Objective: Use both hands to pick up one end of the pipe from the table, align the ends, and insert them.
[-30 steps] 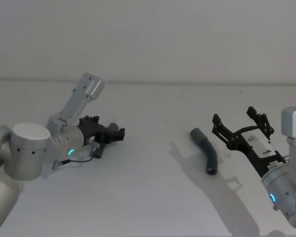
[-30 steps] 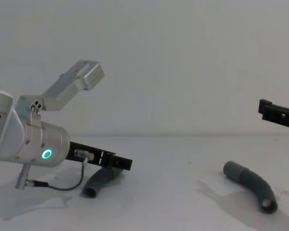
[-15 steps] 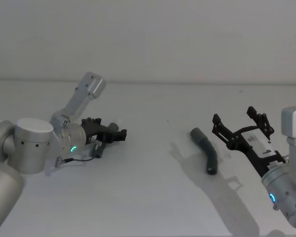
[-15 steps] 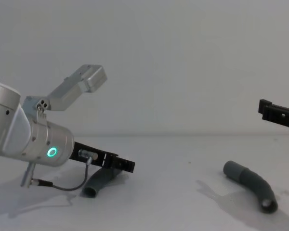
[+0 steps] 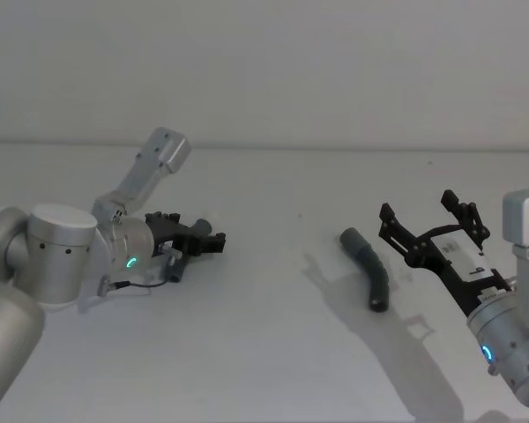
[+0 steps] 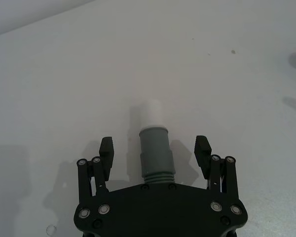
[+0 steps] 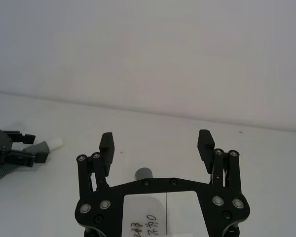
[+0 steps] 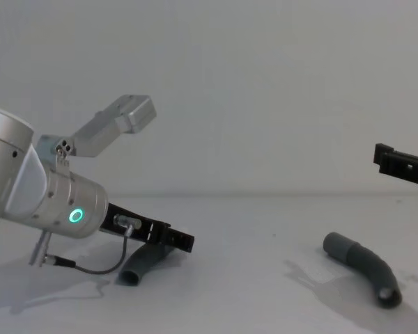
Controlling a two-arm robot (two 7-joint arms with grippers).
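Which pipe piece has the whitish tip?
The shorter piece between the left gripper's open fingers; the longer bent piece is plain grey throughout.

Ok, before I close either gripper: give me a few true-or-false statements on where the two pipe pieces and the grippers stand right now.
1. The left gripper is shut on the shorter piece. False: its fingers stand open on either side of it, with gaps.
2. The shorter piece's whitish tip sticks out beyond the left fingertips. True.
3. The longer bent piece lies on the table. True.
4. The right gripper holds the longer bent piece. False: it is open and empty, hovering near that piece.
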